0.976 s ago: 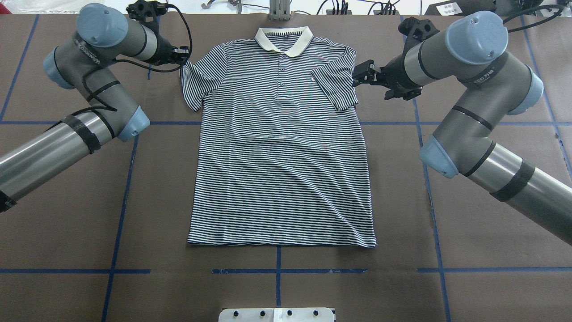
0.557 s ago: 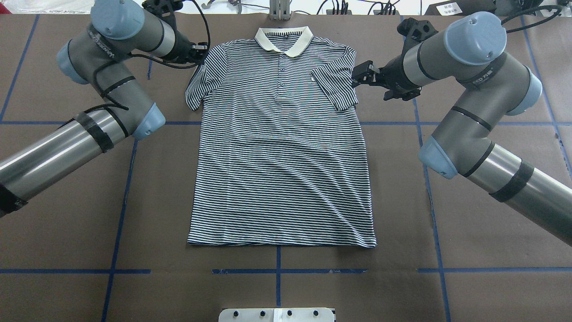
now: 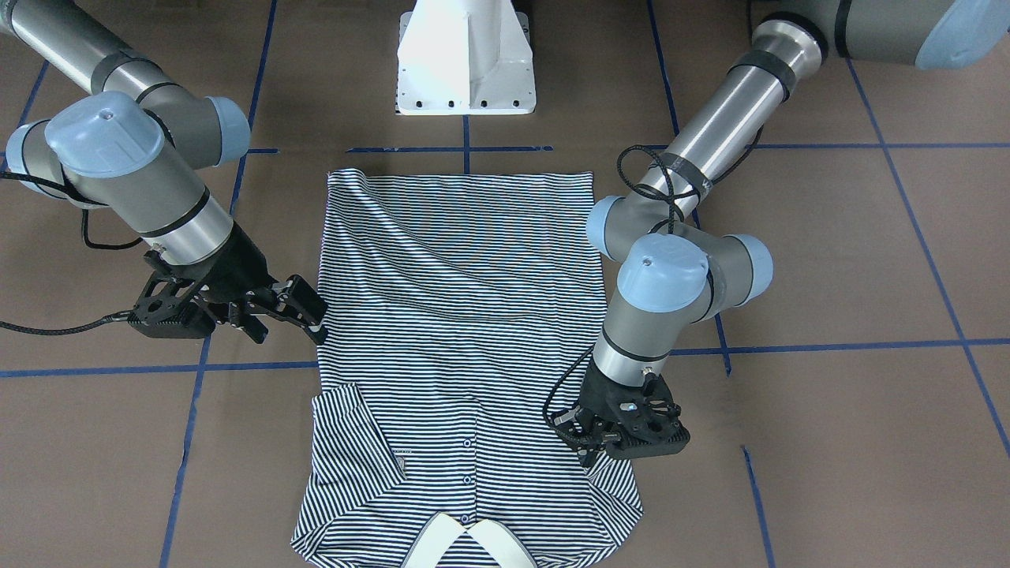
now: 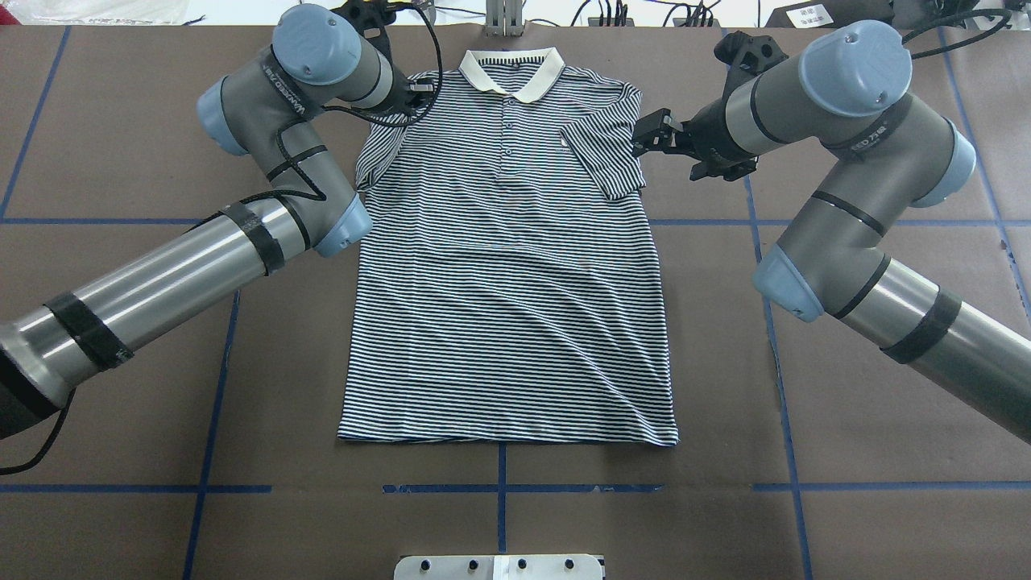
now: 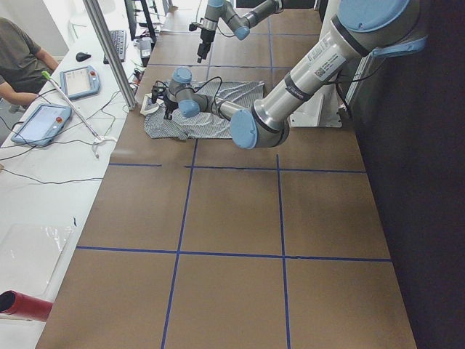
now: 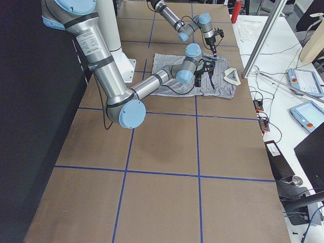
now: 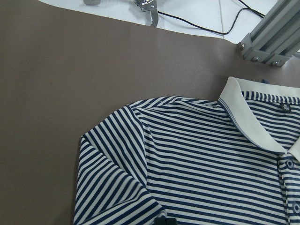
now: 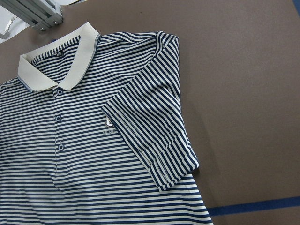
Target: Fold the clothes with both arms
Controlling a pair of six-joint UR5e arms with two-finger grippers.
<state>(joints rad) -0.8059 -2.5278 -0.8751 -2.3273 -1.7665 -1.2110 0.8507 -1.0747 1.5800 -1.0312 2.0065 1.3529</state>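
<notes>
The striped polo shirt (image 4: 507, 282) lies flat, face up, its cream collar (image 4: 510, 72) at the far edge. My left gripper (image 4: 412, 90) is over the left shoulder, shut on the left sleeve (image 4: 378, 153), which is drawn in toward the body. In the front view it (image 3: 590, 454) sits low on the shirt's edge. The right sleeve (image 4: 600, 157) lies folded over the chest beside the logo (image 8: 108, 123). My right gripper (image 4: 647, 134) stands open just outside that sleeve, holding nothing.
The brown table carries blue tape lines (image 4: 233, 322). The white pedestal base (image 3: 464, 59) stands behind the hem. An aluminium post (image 4: 503, 16) and cables sit beyond the collar. A person (image 5: 18, 54) sits at a side bench with tablets (image 5: 80, 80).
My left arm has swung right, and the left sleeve went with it from spread out to pulled in against the shirt body. The right arm and the right sleeve have not moved.
</notes>
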